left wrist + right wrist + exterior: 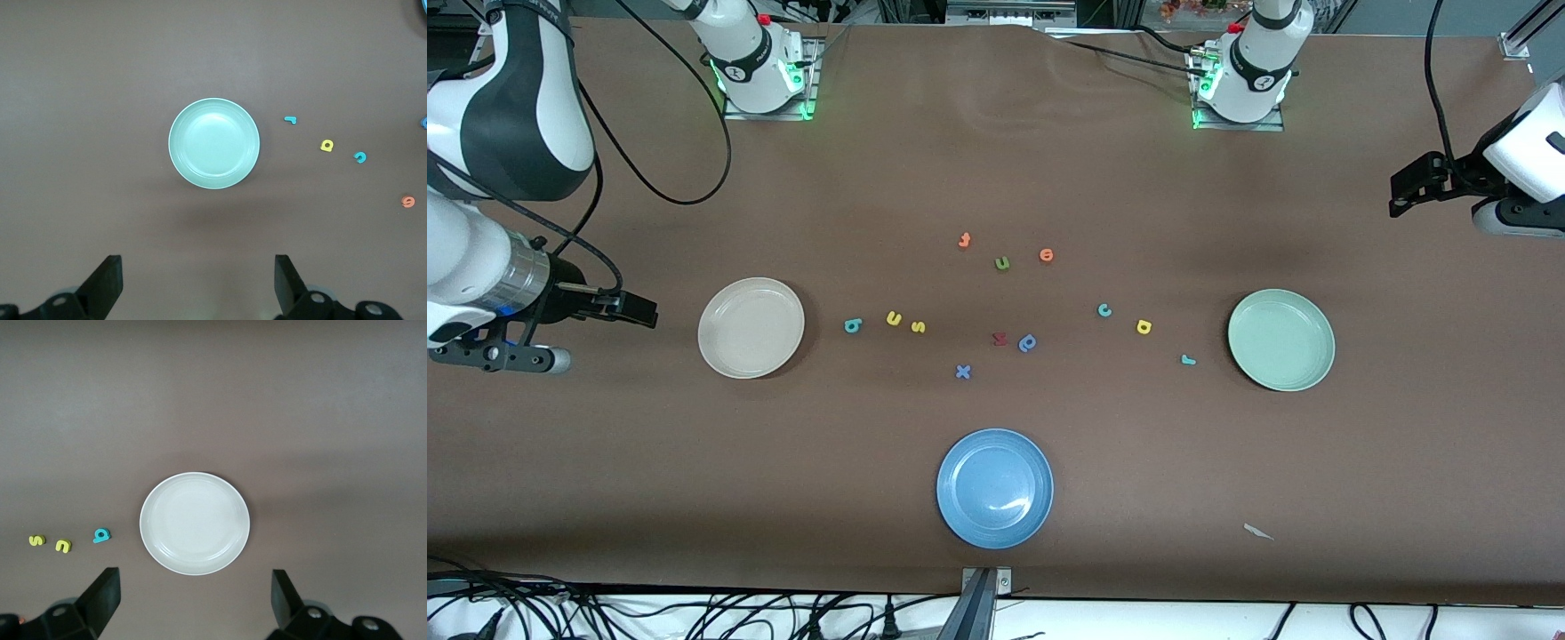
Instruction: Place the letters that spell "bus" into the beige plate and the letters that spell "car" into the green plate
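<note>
My left gripper (197,283) hangs with jaws spread wide, empty, above the green plate (1280,340); c, a, r (326,145) lie just beside it. My right gripper (193,600), likewise agape, hangs by the beige plate (751,327), near b, u, s (63,546).

Loose letters b (853,325), u (894,318), s (918,327) on table (996,178).

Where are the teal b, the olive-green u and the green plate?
teal b (853,325), front view, on its round bowl.
olive-green u (1002,263), front view, on its middle.
green plate (1327,342), front view, on its rim.
</note>
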`<act>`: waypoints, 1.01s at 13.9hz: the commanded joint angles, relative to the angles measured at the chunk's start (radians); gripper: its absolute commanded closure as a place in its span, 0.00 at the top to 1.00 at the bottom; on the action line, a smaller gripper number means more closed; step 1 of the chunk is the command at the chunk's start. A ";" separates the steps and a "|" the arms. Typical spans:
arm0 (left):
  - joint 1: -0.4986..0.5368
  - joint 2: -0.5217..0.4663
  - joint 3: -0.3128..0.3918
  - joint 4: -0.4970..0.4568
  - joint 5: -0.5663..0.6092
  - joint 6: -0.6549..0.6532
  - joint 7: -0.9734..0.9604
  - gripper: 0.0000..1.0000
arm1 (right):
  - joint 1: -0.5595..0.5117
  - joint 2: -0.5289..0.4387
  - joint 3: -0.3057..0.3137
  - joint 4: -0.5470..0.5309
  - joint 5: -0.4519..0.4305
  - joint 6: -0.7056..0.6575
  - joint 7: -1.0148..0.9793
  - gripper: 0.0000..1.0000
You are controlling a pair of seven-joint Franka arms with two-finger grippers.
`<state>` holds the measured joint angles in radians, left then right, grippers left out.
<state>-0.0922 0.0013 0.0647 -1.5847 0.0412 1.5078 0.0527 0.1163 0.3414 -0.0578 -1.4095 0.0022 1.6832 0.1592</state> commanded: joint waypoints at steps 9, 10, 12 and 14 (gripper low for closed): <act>-0.006 0.019 0.007 0.038 -0.020 -0.026 0.013 1.00 | -0.010 -0.015 -0.001 -0.003 0.013 -0.011 0.014 1.00; -0.006 0.017 0.007 0.038 -0.020 -0.026 0.013 1.00 | -0.010 -0.015 -0.001 -0.003 0.015 -0.014 0.016 1.00; -0.004 0.017 0.007 0.038 -0.020 -0.026 0.013 1.00 | -0.010 -0.016 -0.001 -0.006 0.015 -0.014 0.020 1.00; -0.004 0.017 0.007 0.038 -0.020 -0.026 0.013 1.00 | -0.010 -0.016 -0.001 -0.006 0.015 -0.014 0.019 1.00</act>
<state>-0.0922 0.0017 0.0647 -1.5847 0.0412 1.5078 0.0527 0.1101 0.3414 -0.0607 -1.4095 0.0022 1.6824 0.1637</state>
